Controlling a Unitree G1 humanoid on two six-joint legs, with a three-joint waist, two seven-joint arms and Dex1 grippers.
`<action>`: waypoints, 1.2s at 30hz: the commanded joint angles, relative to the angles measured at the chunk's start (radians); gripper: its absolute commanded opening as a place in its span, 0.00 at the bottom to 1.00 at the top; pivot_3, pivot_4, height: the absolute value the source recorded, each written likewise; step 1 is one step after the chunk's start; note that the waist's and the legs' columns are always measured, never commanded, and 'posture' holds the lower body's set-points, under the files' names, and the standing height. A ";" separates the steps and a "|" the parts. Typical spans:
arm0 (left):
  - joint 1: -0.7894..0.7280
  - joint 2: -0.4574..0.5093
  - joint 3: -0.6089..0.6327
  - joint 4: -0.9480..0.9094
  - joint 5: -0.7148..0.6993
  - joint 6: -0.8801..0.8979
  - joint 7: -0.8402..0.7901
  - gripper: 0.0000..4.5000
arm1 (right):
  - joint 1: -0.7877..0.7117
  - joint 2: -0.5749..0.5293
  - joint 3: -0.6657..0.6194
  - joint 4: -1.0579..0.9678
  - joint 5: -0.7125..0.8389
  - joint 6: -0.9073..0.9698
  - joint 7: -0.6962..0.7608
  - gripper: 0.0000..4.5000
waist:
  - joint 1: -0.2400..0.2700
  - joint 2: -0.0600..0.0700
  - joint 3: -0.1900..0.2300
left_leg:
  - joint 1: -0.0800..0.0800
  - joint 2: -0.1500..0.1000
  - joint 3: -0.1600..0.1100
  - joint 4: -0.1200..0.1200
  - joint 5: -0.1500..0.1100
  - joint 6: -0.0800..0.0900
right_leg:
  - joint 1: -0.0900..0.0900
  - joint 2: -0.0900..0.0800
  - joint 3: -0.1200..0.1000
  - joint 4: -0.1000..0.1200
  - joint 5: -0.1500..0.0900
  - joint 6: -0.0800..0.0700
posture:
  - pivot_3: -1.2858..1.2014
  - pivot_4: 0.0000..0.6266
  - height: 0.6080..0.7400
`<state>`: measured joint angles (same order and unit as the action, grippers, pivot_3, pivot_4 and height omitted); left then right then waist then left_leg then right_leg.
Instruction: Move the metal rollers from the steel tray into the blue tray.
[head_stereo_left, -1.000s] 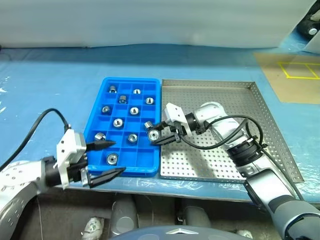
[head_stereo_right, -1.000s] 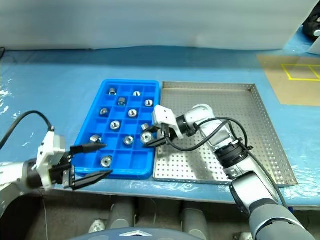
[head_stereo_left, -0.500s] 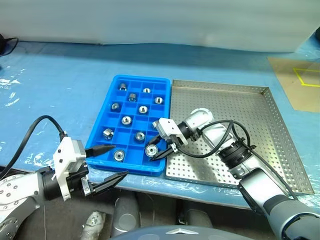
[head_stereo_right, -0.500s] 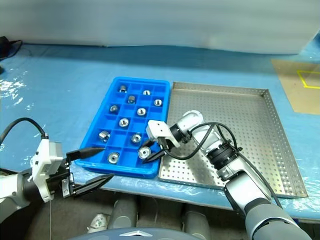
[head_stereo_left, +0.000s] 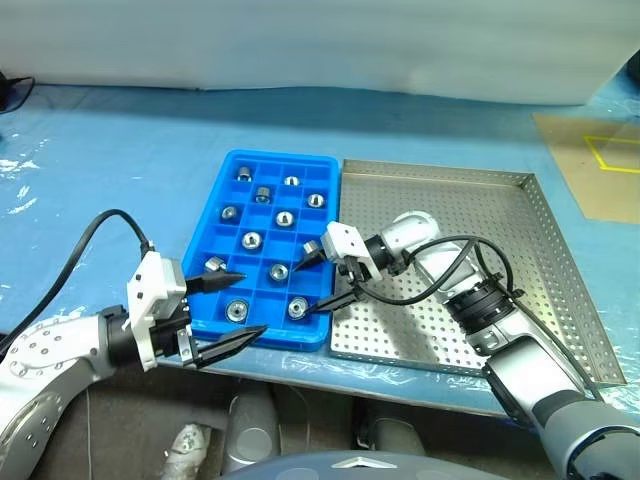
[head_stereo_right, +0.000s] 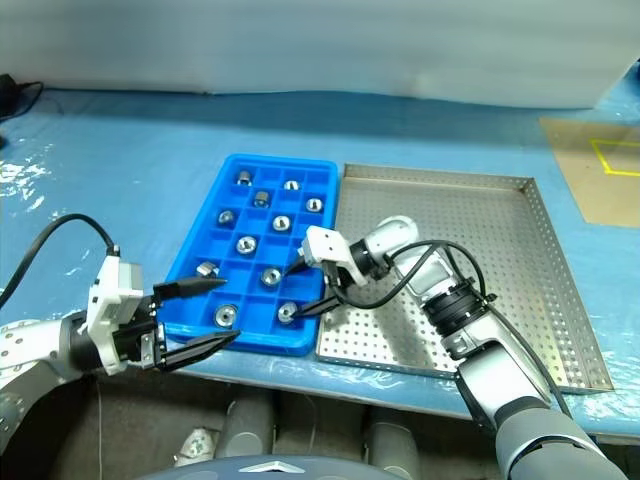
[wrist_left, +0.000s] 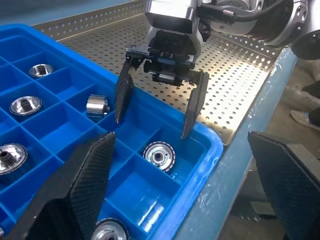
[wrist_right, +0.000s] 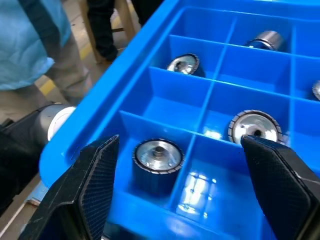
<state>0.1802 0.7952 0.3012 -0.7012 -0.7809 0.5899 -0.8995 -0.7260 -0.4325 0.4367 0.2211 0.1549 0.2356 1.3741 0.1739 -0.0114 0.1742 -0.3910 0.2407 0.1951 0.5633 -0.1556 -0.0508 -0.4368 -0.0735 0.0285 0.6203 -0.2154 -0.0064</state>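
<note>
Release step: right gripper, jaws spread, above a metal roller resting in the blue tray; left gripper open, empty. Next: retreat to the steel tray.

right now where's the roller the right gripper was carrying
It lies in the blue tray's near corner compartment by the steel tray: roller, under the open right gripper.

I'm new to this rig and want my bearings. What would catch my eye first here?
The blue tray at the table's near edge, silver rollers sitting singly in its compartments. Beside it on the right lies the steel tray, its holed floor bare. The right gripper hangs open over the roller in the blue tray's near right corner; the left gripper is open at its near edge.
</note>
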 joint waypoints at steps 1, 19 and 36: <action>-0.122 0.010 -0.077 0.107 0.044 -0.050 -0.061 1.00 | -0.010 -0.059 -0.103 -0.074 0.026 0.046 -0.044 0.89 | -0.003 0.000 0.000 | 0.000 0.000 0.000 0.001 0.000 0.000 | 0.000 0.000 0.000 0.001 0.000 0.000 | 0.55 0.24 1.00; -0.753 -0.263 -0.478 0.863 0.339 -0.320 -0.411 1.00 | 0.496 -0.281 -0.538 -0.636 0.136 0.435 -0.446 0.89 | -0.167 0.001 -0.002 | 0.004 -0.001 0.003 0.002 0.002 -0.003 | 0.001 0.002 0.004 0.003 0.001 0.000 | 0.37 0.24 1.00; -0.706 -0.223 -0.394 0.849 0.352 -0.320 -0.391 1.00 | 0.411 -0.263 -0.466 -0.554 0.142 0.391 -0.541 0.89 | -0.184 0.001 -0.002 | 0.006 -0.001 0.005 0.007 -0.002 0.004 | 0.006 0.000 0.003 0.002 0.002 0.000 | 0.40 0.24 1.00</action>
<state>-0.5304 0.5603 -0.1259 0.1871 -0.4209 0.2712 -1.3004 -0.2924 -0.6990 -0.0329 -0.3233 0.2941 0.6545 0.8307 -0.0102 -0.0104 0.1720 -0.3846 0.2398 0.2005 0.5703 -0.1583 -0.0460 -0.4312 -0.0732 0.0313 0.6217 -0.2138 -0.0059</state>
